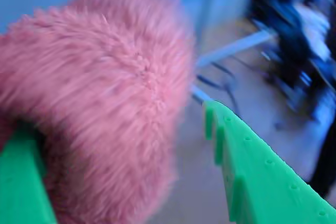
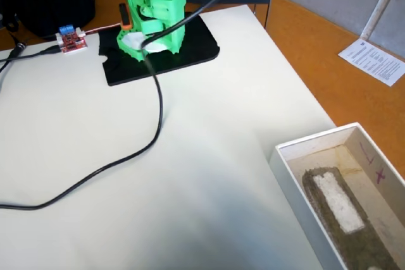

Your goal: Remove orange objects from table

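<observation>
A fluffy pinkish-orange furry object fills the left and middle of the wrist view. It sits between the two green fingers of my gripper: one finger is at the lower left against the fur, the other is at the lower right with a thin gap showing beside the fur. The object is held high in the air, with the room's floor and furniture blurred behind it. In the fixed view neither gripper nor object shows; only the green arm base is seen. No orange object lies on the white table.
An open white box with a grey and white pad inside stands at the table's lower right. A black cable trails across the table from the base. A black mat and a red circuit board lie at the back.
</observation>
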`<action>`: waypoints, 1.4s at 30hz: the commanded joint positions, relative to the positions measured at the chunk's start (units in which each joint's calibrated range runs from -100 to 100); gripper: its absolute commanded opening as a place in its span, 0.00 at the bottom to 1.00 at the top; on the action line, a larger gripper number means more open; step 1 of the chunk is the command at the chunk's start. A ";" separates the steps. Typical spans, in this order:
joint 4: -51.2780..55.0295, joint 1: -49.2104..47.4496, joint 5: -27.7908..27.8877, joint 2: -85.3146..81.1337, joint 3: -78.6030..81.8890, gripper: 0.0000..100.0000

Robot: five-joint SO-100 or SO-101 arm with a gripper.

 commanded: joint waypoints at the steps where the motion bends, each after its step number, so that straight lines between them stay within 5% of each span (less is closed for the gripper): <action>1: -2.49 -1.58 -0.20 -2.00 0.71 0.36; 12: -1.03 10.70 -2.39 -14.09 17.76 0.36; 15: 0.10 21.05 -5.13 -23.66 33.85 0.36; 24: 28.07 59.35 -10.11 -52.11 71.06 0.36; 29: 38.45 71.99 -7.62 -71.75 94.22 0.36; 39: 70.64 64.74 -5.32 -102.46 111.37 0.36; 42: 80.53 63.56 -13.09 -107.50 111.37 0.36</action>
